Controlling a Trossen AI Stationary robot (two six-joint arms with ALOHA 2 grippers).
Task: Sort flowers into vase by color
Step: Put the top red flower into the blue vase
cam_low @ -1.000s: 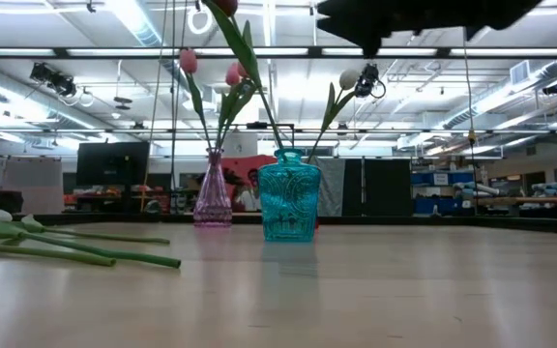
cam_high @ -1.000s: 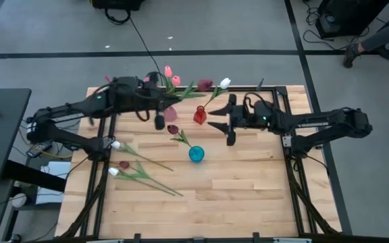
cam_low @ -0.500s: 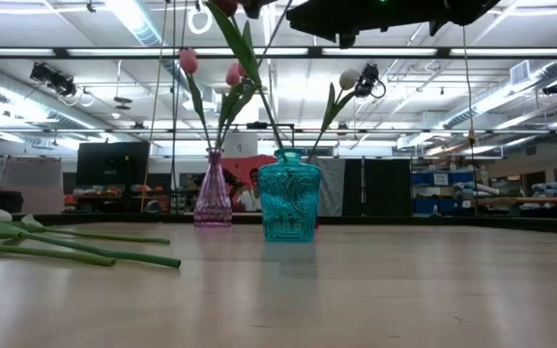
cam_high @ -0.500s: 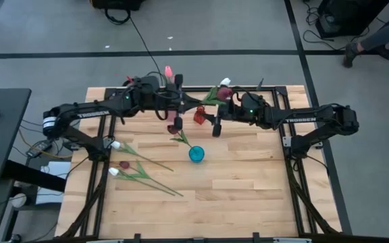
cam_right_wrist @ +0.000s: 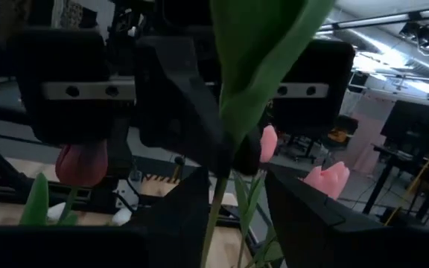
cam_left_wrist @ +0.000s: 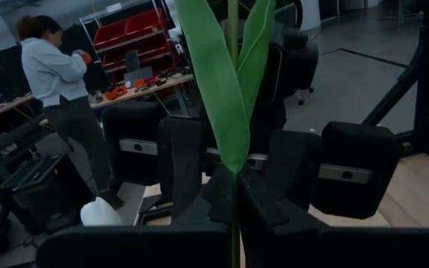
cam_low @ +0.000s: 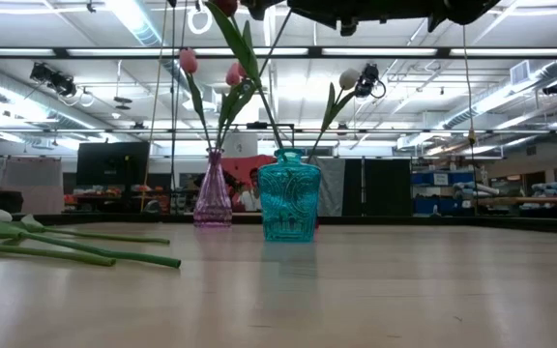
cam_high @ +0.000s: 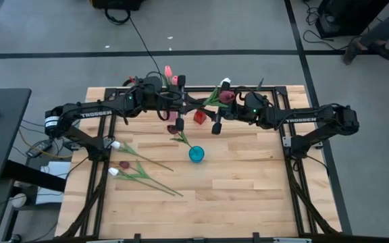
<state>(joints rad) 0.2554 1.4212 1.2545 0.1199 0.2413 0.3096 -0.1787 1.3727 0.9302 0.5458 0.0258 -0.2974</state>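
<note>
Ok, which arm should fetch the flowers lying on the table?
Left, probably. The loose flowers lie on the table's left side, beside the left arm's base; the right arm would have to reach across the blue vase.

The bench (cam_high: 248, 182) is pale wood in jointed planks with a soft satin sheen, framed by matt black metal rails (cam_high: 296, 182). The teal vase (cam_low: 289, 196) and pink vase (cam_low: 213, 193) look like glossy, see-through embossed glass, while the tulip leaves (cam_left_wrist: 222, 82) are smooth, matt green plastic or cloth. Both arms' fingers (cam_right_wrist: 177, 112) are matt black plastic
</note>
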